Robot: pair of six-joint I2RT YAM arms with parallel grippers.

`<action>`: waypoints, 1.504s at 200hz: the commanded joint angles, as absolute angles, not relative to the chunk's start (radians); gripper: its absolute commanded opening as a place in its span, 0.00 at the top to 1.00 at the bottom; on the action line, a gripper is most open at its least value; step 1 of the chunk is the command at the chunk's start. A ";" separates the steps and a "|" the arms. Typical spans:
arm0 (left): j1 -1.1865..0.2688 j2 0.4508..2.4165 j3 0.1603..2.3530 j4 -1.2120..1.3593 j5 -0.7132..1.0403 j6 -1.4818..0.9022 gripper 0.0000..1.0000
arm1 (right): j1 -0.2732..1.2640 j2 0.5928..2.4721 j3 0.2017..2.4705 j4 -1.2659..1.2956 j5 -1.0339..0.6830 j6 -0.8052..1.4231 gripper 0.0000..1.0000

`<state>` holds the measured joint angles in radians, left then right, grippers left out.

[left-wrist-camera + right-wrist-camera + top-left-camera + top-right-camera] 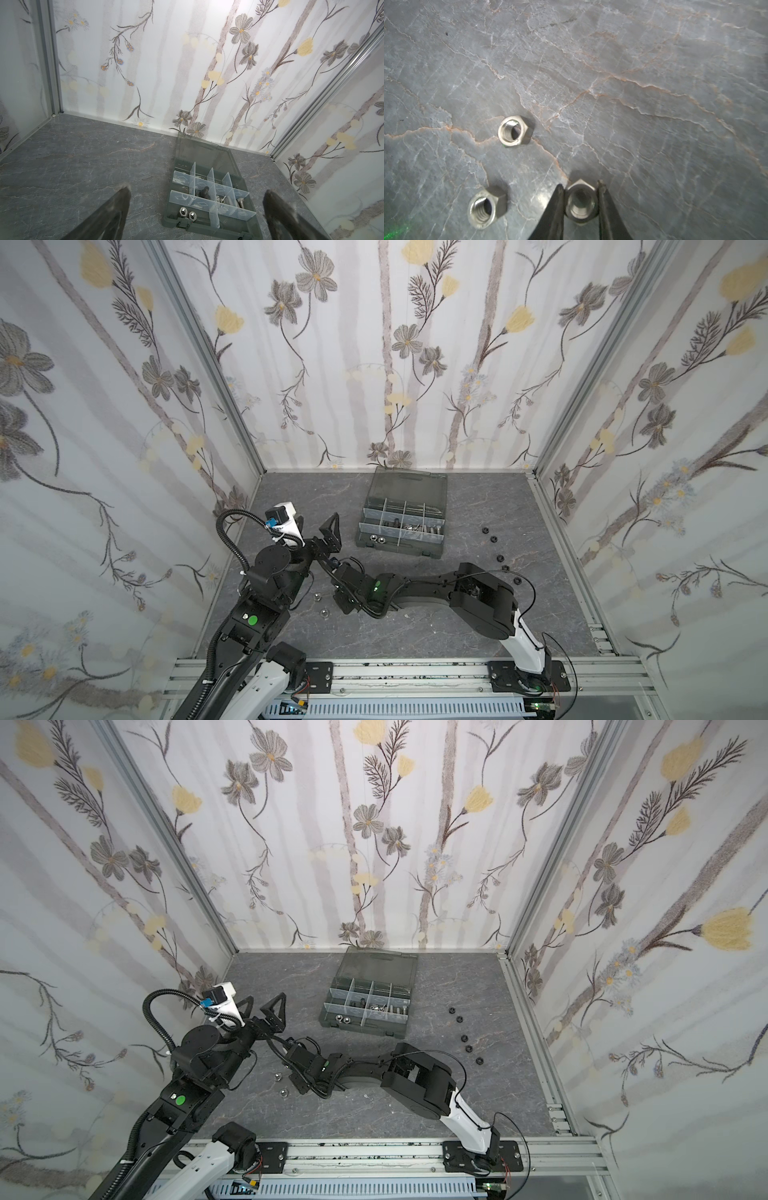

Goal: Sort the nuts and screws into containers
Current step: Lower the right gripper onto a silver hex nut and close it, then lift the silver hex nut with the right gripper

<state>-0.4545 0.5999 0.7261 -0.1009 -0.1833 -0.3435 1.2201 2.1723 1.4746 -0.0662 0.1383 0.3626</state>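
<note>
Silver steel nut (581,205), lying flat with its hole upward toward the tabletop's (654,83) front-left corner, sits pinched across its flats by the right pincer (580,184). The open case (399,549) lies toward the far edge, nearer the wide-spread left pincer (197,190).

Grey marbled tabletop (415,635) is carrying a clamped silver nut (581,204) sitting between the right claw (580,184) tips, two loose silver nuts (515,131) lying just beside it, and the organizer case (401,526) and a row of black nuts (493,538) lying well apart.
</note>
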 commanded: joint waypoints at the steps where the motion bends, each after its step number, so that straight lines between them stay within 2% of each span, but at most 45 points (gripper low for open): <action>1: -0.454 0.601 0.723 -0.070 -0.199 -0.342 0.00 | 1.206 2.132 1.453 -0.039 0.148 0.380 0.83; 132: -0.454 0.624 0.724 -0.073 -0.195 -0.339 0.00 | 0.971 1.950 1.323 0.017 0.087 0.387 0.84; 235: -0.450 0.689 0.728 -0.072 -0.181 -0.332 0.00 | 0.791 1.956 1.321 0.046 0.013 0.384 0.83; 269: -0.449 0.719 0.732 -0.072 -0.163 -0.328 0.00 | 0.764 1.973 1.323 0.067 -0.010 0.388 0.75; 301: -0.449 0.745 0.740 -0.083 -0.165 -0.328 0.00 | 0.756 1.976 1.320 0.077 -0.024 0.387 0.62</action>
